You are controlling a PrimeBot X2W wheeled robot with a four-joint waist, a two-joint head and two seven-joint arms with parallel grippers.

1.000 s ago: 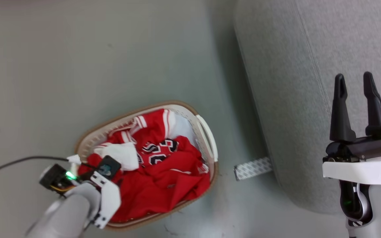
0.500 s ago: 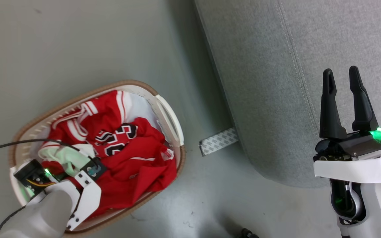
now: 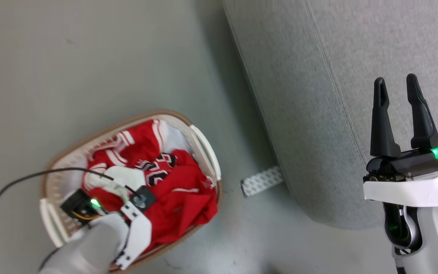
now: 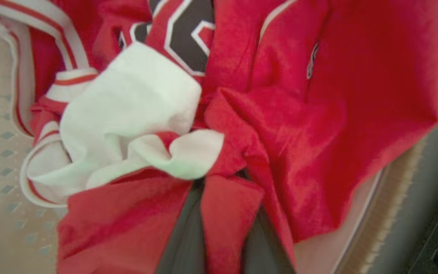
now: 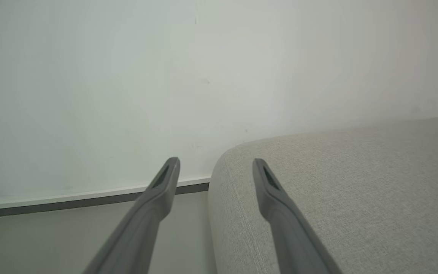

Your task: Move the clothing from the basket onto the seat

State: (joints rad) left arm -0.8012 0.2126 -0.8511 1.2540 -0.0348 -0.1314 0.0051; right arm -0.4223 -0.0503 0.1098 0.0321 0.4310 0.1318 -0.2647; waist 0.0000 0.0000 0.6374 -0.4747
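1. One arm is on the job. The left fingers (image 4: 183, 236) are down in the basket (image 3: 89, 134), at the end farthest from the seat. They are nearly together, pinched on a fold of the red clothing (image 3: 188, 198). The bite looks shallow to me.
2. All the clothing is in the basket, heaped toward its seat-side rim, numerals up mid-pile. The basket's long axis slants across the floor (image 3: 89, 57), one handle end toward the seat.
3. The seat (image 3: 337, 76) lies right of the basket, well apart, with bare floor between. The next move should be lift, then carry right.
4. The right fingers (image 3: 380, 121) hover over the seat's edge, apart, holding nothing, far from the clothing.
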